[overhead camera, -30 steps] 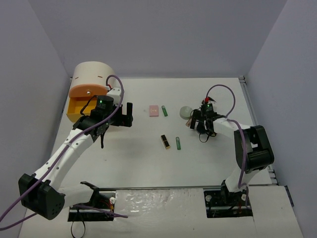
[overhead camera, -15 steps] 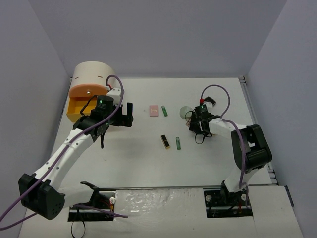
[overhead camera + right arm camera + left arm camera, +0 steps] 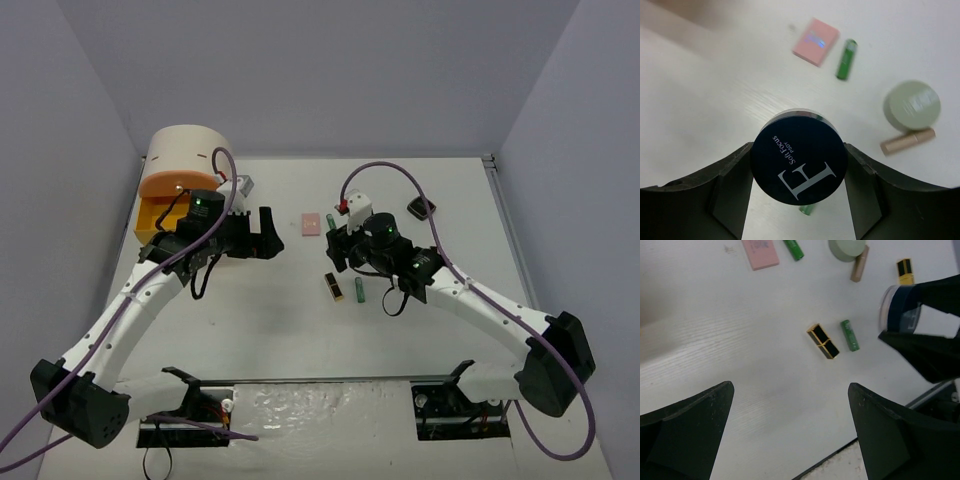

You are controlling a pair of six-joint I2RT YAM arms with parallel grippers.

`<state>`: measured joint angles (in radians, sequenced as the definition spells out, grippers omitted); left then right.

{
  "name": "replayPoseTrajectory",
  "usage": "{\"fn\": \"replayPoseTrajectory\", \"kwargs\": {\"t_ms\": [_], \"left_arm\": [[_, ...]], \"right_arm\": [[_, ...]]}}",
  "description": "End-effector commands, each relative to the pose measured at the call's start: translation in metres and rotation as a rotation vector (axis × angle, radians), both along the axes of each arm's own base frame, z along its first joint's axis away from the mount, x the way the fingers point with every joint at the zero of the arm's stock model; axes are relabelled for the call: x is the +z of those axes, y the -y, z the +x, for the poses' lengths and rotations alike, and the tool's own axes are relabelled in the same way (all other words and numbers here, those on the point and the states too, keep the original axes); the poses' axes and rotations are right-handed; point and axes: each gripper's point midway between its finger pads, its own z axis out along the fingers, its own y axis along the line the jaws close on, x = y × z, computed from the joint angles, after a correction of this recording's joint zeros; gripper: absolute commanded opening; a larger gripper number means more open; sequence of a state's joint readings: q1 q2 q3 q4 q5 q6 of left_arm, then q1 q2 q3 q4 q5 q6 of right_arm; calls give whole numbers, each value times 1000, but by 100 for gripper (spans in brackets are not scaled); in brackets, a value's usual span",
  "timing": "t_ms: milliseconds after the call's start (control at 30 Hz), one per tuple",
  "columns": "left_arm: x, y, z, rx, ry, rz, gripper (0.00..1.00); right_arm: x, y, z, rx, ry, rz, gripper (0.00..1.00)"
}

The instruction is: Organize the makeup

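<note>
My right gripper (image 3: 799, 167) is shut on a round dark blue compact (image 3: 799, 162) with white lettering, held above the table's middle (image 3: 338, 252). Below it lie a pink square compact (image 3: 815, 41), a green tube (image 3: 846, 59), a round sage compact (image 3: 912, 105) and a beige tube (image 3: 907, 141). A gold-black tube (image 3: 333, 286) and a second green tube (image 3: 360, 290) lie in front. A black square compact (image 3: 421, 208) sits at the back right. My left gripper (image 3: 265, 232) is open and empty, left of the pink compact (image 3: 311, 224). It hangs over bare table (image 3: 790, 390).
The cream drum-shaped box (image 3: 185, 165) stands at the back left with its yellow drawer (image 3: 158, 222) pulled open, just behind my left wrist. Grey walls close in the table on three sides. The right arm (image 3: 470, 300) stretches across the right half.
My right arm has swung left from the right side to the table's middle, carrying the dark blue compact. The black square compact now shows. My left gripper shifted slightly right.
</note>
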<state>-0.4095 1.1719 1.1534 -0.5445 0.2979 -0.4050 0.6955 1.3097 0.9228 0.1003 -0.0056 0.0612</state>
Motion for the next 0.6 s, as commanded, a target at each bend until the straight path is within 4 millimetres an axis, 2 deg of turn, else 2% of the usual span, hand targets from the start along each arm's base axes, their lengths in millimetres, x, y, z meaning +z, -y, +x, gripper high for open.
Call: {"fn": "replayPoseTrajectory", "kwargs": {"t_ms": [0,133,267,467,567], "left_arm": [[75,25,-17,-82,74,-220,97],[97,33,-29,-107,66,-308,97],[105,40,-36,-124,43,-378,97],[96,45,-44,-135,-9,-402,96],[88,51,-46,-140,-42,-423,92]], "right_arm": [[72,-55,-29,352,264,109,8],[93,-81,-53,512,329,140,8],[101,-101,-68,623,348,163,8],[116,-114,-73,666,382,199,8],[119,-118,-75,677,390,207,8]]}}
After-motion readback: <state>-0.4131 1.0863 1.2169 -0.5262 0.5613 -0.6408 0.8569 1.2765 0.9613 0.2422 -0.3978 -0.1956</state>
